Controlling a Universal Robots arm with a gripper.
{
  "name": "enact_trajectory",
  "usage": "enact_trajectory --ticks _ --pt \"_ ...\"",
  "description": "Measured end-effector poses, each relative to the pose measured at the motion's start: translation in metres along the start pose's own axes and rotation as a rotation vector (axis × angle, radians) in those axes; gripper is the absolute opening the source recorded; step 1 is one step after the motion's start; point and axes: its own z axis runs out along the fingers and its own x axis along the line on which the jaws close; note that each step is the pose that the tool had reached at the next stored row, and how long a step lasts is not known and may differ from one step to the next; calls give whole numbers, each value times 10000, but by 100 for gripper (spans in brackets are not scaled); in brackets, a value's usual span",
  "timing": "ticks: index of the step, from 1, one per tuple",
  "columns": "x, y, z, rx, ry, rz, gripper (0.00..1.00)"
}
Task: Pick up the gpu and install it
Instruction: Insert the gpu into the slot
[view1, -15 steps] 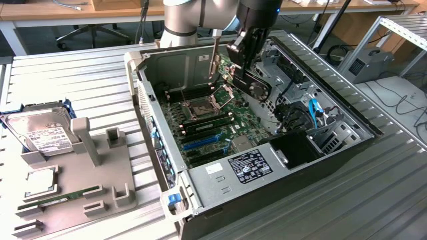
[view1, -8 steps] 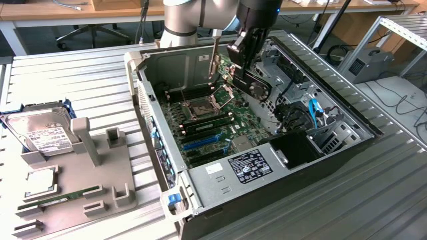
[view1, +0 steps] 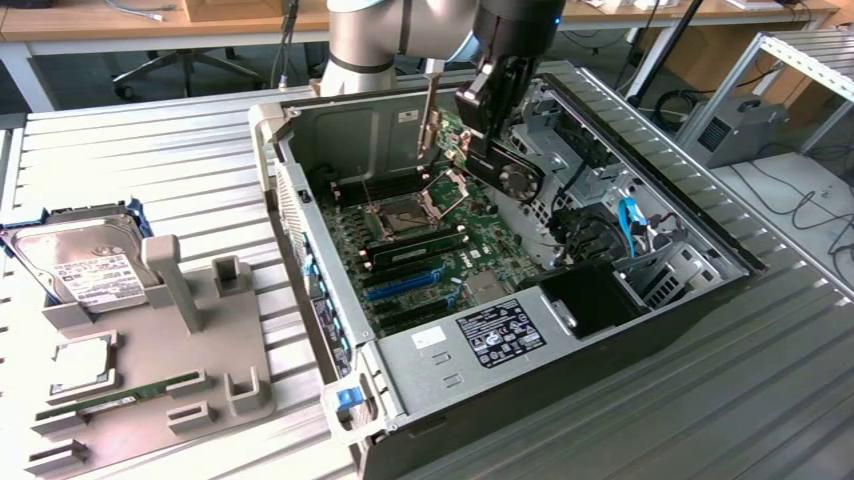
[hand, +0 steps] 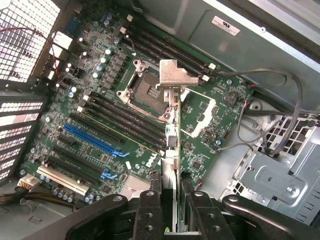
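Grey steel computer case (view1: 414, 375) lies open on the slatted table (view1: 160, 160), its green motherboard (hand: 100, 100) bare. The gpu (hand: 172, 132) hangs edge-on over the board's middle, beside the processor socket (hand: 145, 92), clamped between the gripper's (hand: 172, 210) narrowed jaws. Pickup looks done and the install is in hand. Seating it calls for the card's edge square over the blue slot (hand: 90, 137), which sits apart on the near side.
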Motion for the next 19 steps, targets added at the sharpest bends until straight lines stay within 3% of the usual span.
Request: enact_trajectory --ticks 19 --pt "-1 -1 1 -19 -23 -630 26"
